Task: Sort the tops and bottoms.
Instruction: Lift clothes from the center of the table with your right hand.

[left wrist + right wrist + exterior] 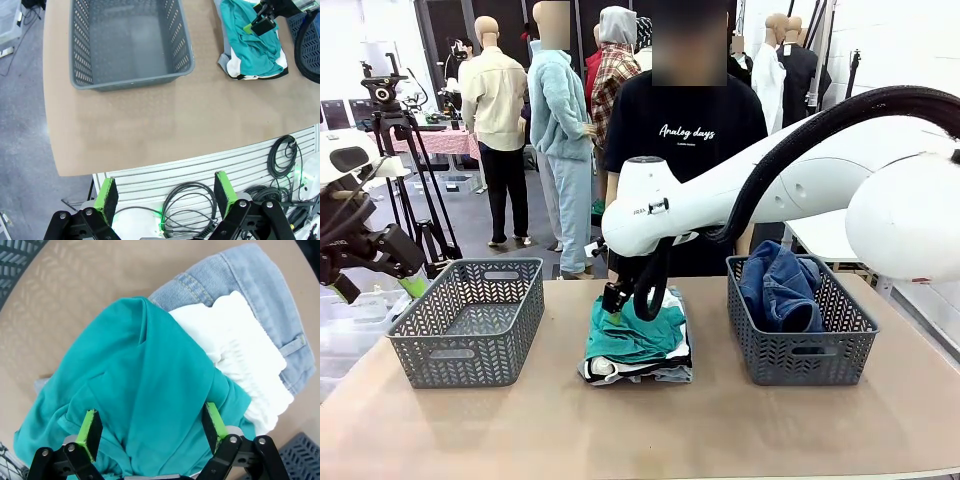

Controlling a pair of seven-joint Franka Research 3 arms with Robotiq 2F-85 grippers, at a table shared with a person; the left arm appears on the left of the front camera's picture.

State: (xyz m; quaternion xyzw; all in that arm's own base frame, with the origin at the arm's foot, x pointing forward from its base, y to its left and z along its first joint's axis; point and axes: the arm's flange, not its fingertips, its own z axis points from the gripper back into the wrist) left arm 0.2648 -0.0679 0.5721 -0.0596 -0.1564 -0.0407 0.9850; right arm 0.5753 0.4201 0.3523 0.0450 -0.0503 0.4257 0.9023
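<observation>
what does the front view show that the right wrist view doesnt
Front, not wrist: dark jeans lying in the right basket, and the person behind the table. Wrist, not front: the right gripper seen close, jaws open over the pile, and the stitched seams on the pale shorts. Both: the teal shirt topping the pile.

My left gripper (165, 196) hangs open well clear of the table (150, 135); grey basket (132, 82) ahead; right gripper (261, 24) over the teal shirt (250, 50).

"Analog days" on black T-shirt (687, 131)
</observation>
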